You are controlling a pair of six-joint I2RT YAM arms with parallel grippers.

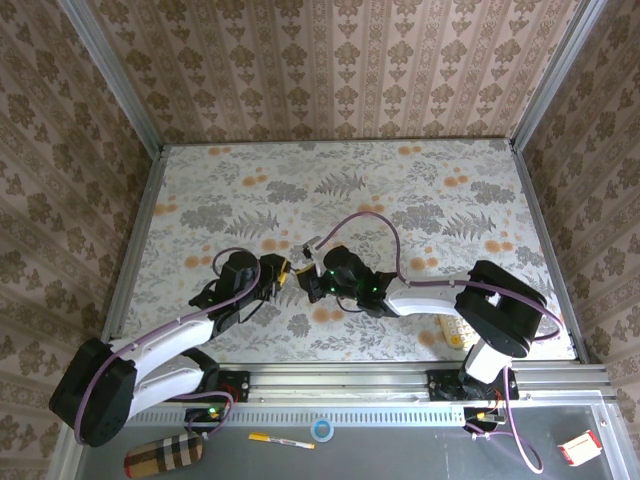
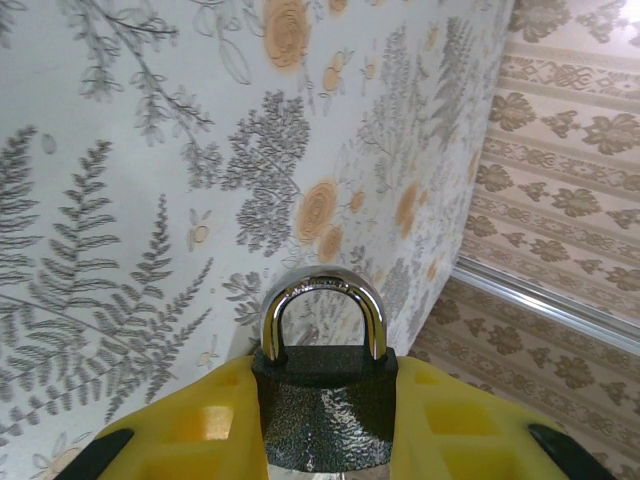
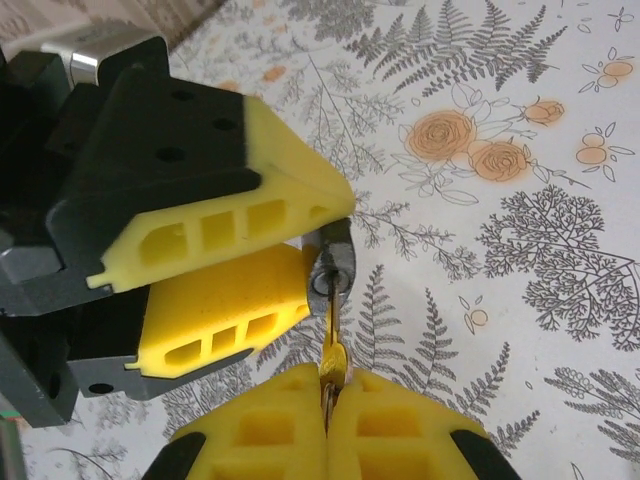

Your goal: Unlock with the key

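One key [image 3: 332,352], pinched by right hand [image 3: 327,420], touches padlock [image 2: 322,405] in left hand [image 3: 320,245].

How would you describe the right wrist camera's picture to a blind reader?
The right claw pinches the key, its blade tip in the keyhole of a dark padlock clamped by the left claw, above a floral table.

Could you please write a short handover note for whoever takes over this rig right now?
Left end effector: shut on the dark grey metal padlock.
Right end effector: shut on the small brass-coloured key, its blade in the padlock's keyhole.
Done: both grasped, key inserted.
To do: turn the key; the silver shackle looks closed.
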